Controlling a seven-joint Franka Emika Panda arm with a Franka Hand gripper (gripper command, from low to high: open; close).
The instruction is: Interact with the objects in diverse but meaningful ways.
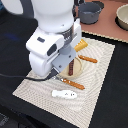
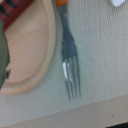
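Note:
My gripper (image 1: pixel 65 64) hangs low over a tan plate (image 1: pixel 80 69) on the woven beige mat (image 1: pixel 102 75). The arm's body hides its fingers. A thin red-brown bar (image 1: pixel 73 68) lies on the plate. An orange-handled fork (image 1: pixel 74 84) lies beside the plate's rim, and the wrist view shows its grey tines (image 2: pixel 72 82) close to the plate edge (image 2: pixel 47 55). A small white speckled piece (image 1: pixel 65 94) rests on the mat nearer the front. A golden bread loaf (image 1: pixel 81 45) peeks out behind the arm. The grey saucepan (image 1: pixel 90 12) stands far back.
A thin orange-brown utensil (image 1: pixel 88 59) lies on the mat toward the exterior view's right of the plate. A pale bowl (image 1: pixel 122 17) sits at the back right on a reddish surface. The dark tabletop (image 1: pixel 112 100) surrounds the mat.

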